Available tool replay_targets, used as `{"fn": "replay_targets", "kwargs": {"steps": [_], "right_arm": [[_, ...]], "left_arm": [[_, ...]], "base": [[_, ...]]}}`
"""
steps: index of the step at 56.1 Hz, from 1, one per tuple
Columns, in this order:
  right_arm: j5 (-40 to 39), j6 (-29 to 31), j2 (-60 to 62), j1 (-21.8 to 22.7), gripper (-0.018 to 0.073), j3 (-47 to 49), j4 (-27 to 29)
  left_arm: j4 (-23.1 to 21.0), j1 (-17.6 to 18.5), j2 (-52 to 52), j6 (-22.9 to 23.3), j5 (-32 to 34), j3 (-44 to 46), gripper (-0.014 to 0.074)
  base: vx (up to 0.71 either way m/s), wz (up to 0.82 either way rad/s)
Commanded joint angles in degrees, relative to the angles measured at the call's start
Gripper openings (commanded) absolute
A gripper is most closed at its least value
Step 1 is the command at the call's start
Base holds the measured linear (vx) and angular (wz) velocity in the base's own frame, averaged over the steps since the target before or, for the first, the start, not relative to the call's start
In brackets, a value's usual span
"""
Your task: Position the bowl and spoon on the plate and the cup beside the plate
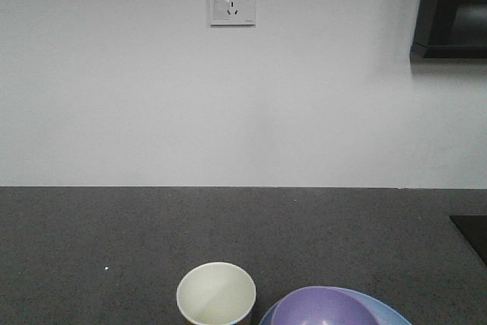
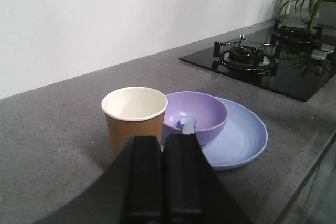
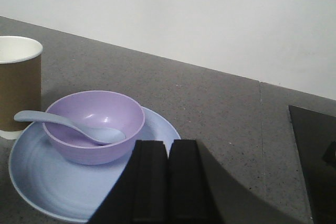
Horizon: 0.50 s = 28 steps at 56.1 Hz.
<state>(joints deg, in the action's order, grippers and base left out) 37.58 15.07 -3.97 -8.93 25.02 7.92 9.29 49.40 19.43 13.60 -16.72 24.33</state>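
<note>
While the small pale blue spoon (image 3: pixel 68 127) rests in the lavender plastic bowl (image 3: pixel 94 132) on the round pale blue plate (image 3: pixel 47 187), the brown paper cup (image 2: pixel 135 116) stands beside. Both the left gripper (image 2: pixel 161 182) and right gripper (image 3: pixel 168 187) are closed, empty.

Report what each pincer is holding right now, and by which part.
Nothing is held. The left pincer and the right pincer are both shut and empty; the spoon rests in the bowl.

- wall socket plate (image 1: pixel 231 0): a tiny dark mark at its top left corner, too small to read;
- cup (image 2: pixel 135 117), bowl (image 3: pixel 94 125), plate (image 3: pixel 63 182), spoon (image 3: pixel 68 126): no print or label shows
</note>
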Motion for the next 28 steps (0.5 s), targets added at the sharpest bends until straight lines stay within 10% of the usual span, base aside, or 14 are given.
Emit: {"fn": "replay_targets", "kwargs": {"steps": [1,8,28], "right_arm": [[-5.1,0.5,-0.8,0.1,-0.0008,1.4,-0.1],[-5.1,0.5,-0.8,0.1,-0.0008,1.4,-0.1],[-5.1,0.5,-0.8,0.1,-0.0008,1.4,-0.1]], "left_arm": [[0.3,0.1,0.4,0.5,5.3,1.1,0.0000],[0.2,-5.2,-1.2,0.4,5.9,-1.7,0.0000],[-6.3,-39.0,-19.1,0.2,15.9,-21.7,0.0000]], "base": [[0.00,0.00],[0.00,0.00],[0.00,0.01]]}}
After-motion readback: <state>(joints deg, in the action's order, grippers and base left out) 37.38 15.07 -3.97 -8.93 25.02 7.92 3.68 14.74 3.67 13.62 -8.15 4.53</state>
